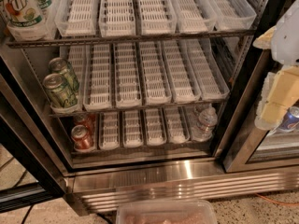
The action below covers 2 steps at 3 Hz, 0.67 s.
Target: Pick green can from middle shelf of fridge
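Two pale green cans stand one behind the other in the leftmost lane of the middle shelf (140, 105) of the open fridge (163, 181). The front green can (60, 91) is at the shelf's front rail and the second green can (64, 72) is just behind it. My gripper (275, 101), cream-yellow on a white arm, hangs at the right edge of the view, in front of the fridge's right door frame. It is far to the right of the green cans and holds nothing that I can see.
Two red-orange cans (82, 136) stand on the lower shelf at left and a clear water bottle (205, 121) at right. Two 7UP bottles are on the top shelf at left. A blue can (290, 119) shows behind the gripper. A clear plastic tub (166, 211) sits at the bottom edge.
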Motion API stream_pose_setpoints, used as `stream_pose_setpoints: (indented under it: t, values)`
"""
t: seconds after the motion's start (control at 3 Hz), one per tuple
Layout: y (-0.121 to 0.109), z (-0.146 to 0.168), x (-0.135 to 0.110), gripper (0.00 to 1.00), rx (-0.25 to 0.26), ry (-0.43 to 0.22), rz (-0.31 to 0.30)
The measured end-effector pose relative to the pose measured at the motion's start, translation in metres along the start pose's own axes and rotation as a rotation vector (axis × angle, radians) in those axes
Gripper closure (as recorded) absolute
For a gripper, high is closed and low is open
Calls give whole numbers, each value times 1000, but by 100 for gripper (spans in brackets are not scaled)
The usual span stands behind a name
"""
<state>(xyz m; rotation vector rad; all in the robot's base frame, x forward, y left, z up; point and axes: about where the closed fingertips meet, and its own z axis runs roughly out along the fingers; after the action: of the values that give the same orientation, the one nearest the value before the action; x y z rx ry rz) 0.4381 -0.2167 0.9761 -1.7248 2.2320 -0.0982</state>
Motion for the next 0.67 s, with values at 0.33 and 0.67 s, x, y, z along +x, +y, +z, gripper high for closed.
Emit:
stream_pose_setpoints:
  t: [0.33, 0.67]
  values:
    - [0, 0, 0, 0, 0, 0, 0]
    - [11, 5, -18, 0, 4, -54, 10]
